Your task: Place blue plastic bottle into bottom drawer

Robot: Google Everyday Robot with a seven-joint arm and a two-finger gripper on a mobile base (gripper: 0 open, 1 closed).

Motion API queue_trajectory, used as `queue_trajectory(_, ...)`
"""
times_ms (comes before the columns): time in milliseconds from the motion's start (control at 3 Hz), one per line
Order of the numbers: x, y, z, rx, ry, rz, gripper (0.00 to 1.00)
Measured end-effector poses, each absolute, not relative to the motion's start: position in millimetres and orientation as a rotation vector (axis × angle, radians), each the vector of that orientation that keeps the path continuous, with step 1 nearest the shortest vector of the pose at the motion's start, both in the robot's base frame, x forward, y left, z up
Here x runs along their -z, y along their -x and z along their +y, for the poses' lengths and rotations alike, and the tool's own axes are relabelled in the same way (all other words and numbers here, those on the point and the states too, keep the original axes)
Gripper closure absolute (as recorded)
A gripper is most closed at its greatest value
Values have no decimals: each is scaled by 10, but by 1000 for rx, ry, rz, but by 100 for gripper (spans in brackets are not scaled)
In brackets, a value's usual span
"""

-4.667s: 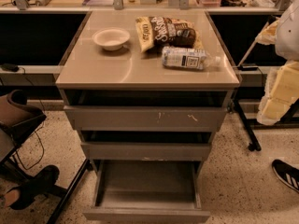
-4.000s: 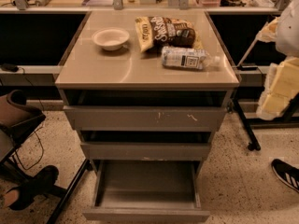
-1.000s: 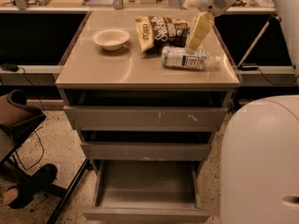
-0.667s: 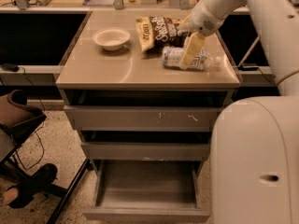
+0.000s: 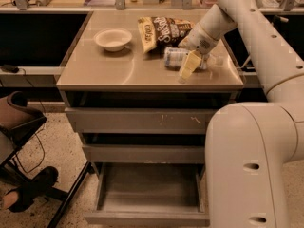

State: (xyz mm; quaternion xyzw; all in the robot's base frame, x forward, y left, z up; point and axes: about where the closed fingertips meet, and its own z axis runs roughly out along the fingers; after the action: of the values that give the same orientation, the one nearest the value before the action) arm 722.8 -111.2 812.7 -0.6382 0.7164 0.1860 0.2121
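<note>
The blue plastic bottle (image 5: 174,58) lies on its side on the right of the cabinet top, its white cap (image 5: 217,61) pointing right. My gripper (image 5: 188,68) reaches down from the upper right and sits right over the bottle's middle, hiding part of it, close to the cabinet's front edge. The bottom drawer (image 5: 149,194) is pulled out wide at the foot of the cabinet, and its grey interior holds nothing.
A white bowl (image 5: 113,38) and a brown-yellow snack bag (image 5: 161,31) lie on the cabinet top behind the bottle. The top drawer (image 5: 142,120) and middle drawer (image 5: 142,153) stand slightly out. My white arm base (image 5: 251,165) fills the right foreground. A chair and a shoe (image 5: 28,191) are at left.
My arm has swung in from the right and the gripper has come down from above the snack bag onto the bottle. The bottle and drawers have not moved.
</note>
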Motion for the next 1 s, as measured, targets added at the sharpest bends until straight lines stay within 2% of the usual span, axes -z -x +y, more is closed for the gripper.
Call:
queue_trajectory(333, -8127, -7229, -1112, -517, 1772, 1990, 19)
queue_trajectory(1000, -8130, -7229, -1112, -517, 1772, 1990, 65)
